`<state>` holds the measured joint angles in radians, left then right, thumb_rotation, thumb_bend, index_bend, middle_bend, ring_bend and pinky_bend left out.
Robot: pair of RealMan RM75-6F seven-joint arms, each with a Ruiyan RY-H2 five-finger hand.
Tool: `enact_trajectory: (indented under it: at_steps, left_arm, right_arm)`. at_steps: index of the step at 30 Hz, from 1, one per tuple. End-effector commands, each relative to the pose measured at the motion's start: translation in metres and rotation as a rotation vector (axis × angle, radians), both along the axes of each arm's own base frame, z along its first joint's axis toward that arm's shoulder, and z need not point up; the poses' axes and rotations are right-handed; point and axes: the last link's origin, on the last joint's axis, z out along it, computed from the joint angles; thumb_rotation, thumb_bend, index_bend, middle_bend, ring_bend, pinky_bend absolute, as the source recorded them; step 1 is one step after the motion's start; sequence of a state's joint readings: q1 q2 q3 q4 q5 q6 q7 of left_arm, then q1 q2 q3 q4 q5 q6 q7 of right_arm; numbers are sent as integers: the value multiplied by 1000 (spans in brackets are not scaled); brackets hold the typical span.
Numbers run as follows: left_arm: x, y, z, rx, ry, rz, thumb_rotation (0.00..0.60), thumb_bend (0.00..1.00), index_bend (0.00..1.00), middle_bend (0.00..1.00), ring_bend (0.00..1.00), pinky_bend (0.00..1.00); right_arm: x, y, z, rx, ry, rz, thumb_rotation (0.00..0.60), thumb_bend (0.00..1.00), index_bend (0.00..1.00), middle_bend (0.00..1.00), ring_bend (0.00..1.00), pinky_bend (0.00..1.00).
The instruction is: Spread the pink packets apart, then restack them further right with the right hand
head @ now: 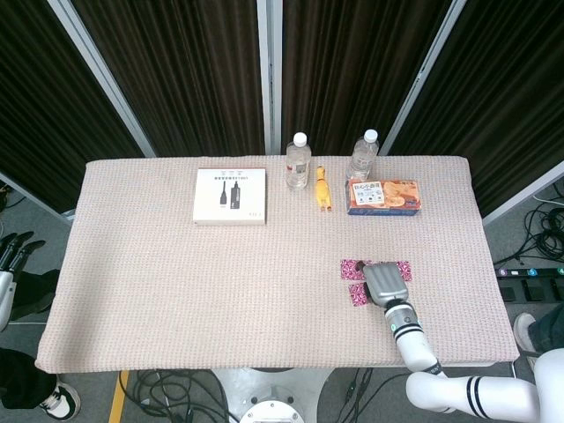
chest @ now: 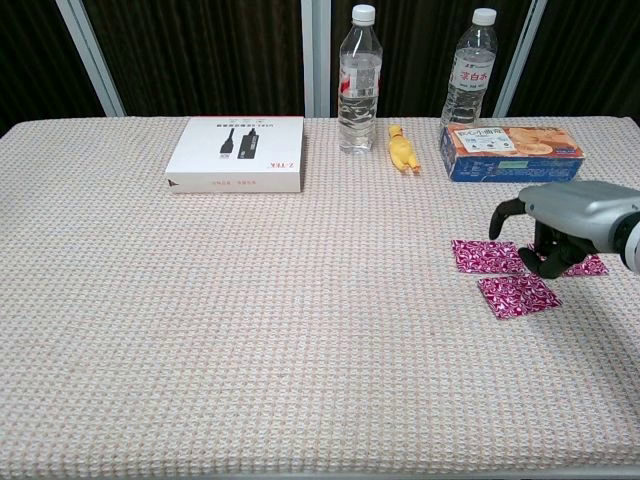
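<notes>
Three pink patterned packets lie apart on the cloth at the right. One packet [chest: 486, 256] lies to the left, one [chest: 517, 296] nearer the front edge, and one [chest: 587, 266] to the right, partly hidden by my right hand. In the head view they are the left packet [head: 352, 268], the front packet [head: 358, 294] and the right packet [head: 404, 271]. My right hand [chest: 558, 228] [head: 383, 281] hovers over the gap between them, fingers curved downward and apart, holding nothing. My left hand [head: 11, 253] hangs off the table's left side, fingers spread.
Along the back edge stand a white box [chest: 238, 153], two water bottles [chest: 358, 80] [chest: 470, 70], a small yellow toy [chest: 402, 150] and an orange biscuit box [chest: 511, 153]. Bare cloth [chest: 250, 330] stretches left of and in front of the packets.
</notes>
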<state>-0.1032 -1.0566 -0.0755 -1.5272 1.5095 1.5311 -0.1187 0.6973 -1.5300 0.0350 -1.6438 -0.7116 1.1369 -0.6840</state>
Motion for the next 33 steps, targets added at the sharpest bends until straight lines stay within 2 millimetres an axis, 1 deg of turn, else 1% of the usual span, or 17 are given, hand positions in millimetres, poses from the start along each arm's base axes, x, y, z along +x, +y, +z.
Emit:
enact_trajectory:
  at_steps: [1, 2, 3, 4, 9, 12, 15, 17, 21, 26, 33]
  left_arm:
    - [-2, 0, 0, -2, 0, 5, 600, 0, 245, 226, 121, 239]
    - [-2, 0, -1, -2, -1, 7, 600, 0, 245, 226, 121, 239]
    - [-3, 0, -1, -3, -2, 9, 600, 0, 245, 226, 122, 240]
    - [-4, 0, -1, -3, -3, 11, 600, 0, 245, 226, 122, 240]
    - [-8, 0, -3, -6, -1, 19, 600, 0, 245, 226, 121, 240]
    - [-9, 0, -2, -3, 1, 22, 600, 0, 246, 226, 122, 239]
    - [-10, 0, -2, -2, 1, 25, 600, 0, 245, 226, 122, 239]
    - [-11, 0, -2, -3, 3, 28, 600, 0, 246, 226, 122, 239]
    - [-13, 0, -2, -8, 5, 32, 600, 0, 245, 226, 121, 239]
    - [-14, 0, 0, -7, 4, 32, 600, 0, 245, 226, 122, 240]
    - [-16, -1, 0, -8, 1, 36, 600, 0, 245, 226, 122, 239]
  right_arm:
    - [1, -15, 12, -140, -14, 55, 600, 109, 430, 1000, 1000, 1000]
    - [1, -18, 14, -157, -7, 70, 600, 45, 446, 1000, 1000, 1000]
    - [-1, -22, 15, -163, 7, 83, 600, 9, 453, 1000, 1000, 1000]
    - [-2, -25, 15, -162, 21, 94, 600, 0, 453, 1000, 1000, 1000]
    - [-7, -41, 15, -161, 133, 179, 574, 0, 447, 1000, 1000, 1000]
    - [-9, -45, 10, -148, 160, 190, 557, 0, 446, 1000, 1000, 1000]
    - [-9, -48, 4, -136, 164, 185, 561, 0, 444, 1000, 1000, 1000]
    - [-10, -48, 0, -128, 159, 176, 558, 0, 422, 1000, 1000, 1000]
    - [-12, -48, -10, -132, 124, 143, 517, 0, 376, 1000, 1000, 1000]
    - [-11, -46, -19, -140, 98, 119, 487, 0, 378, 1000, 1000, 1000]
    - [-13, -46, -28, -127, 101, 92, 480, 0, 395, 1000, 1000, 1000]
